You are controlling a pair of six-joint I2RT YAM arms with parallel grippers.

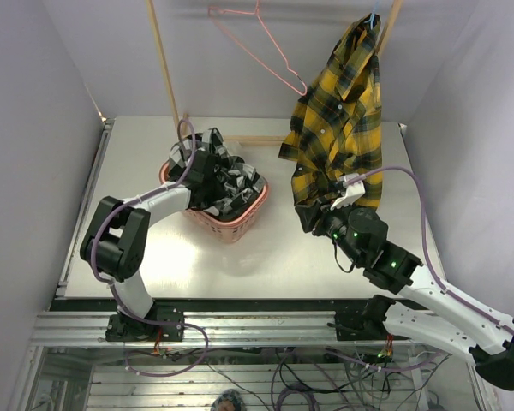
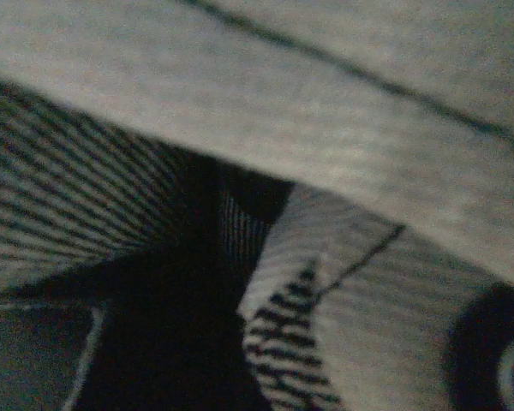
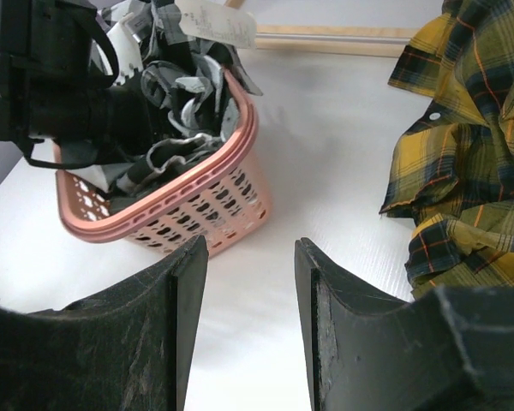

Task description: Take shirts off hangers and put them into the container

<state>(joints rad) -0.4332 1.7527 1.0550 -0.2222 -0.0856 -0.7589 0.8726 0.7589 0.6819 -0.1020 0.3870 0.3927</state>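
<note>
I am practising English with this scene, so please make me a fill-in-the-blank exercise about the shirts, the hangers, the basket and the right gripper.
1. The black-and-white shirt lies in the ____ basket.
2. The light blue hanger holds the ____ plaid shirt.
3. The pink hanger carries ____ shirt.
4. The jaws of the right gripper stand ____, nothing between them.
Missing words: pink; yellow; no; open.

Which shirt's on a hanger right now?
The yellow-and-black plaid shirt, hanging from the light blue hanger back right; the black-and-white shirt is bundled in the pink basket.
</note>
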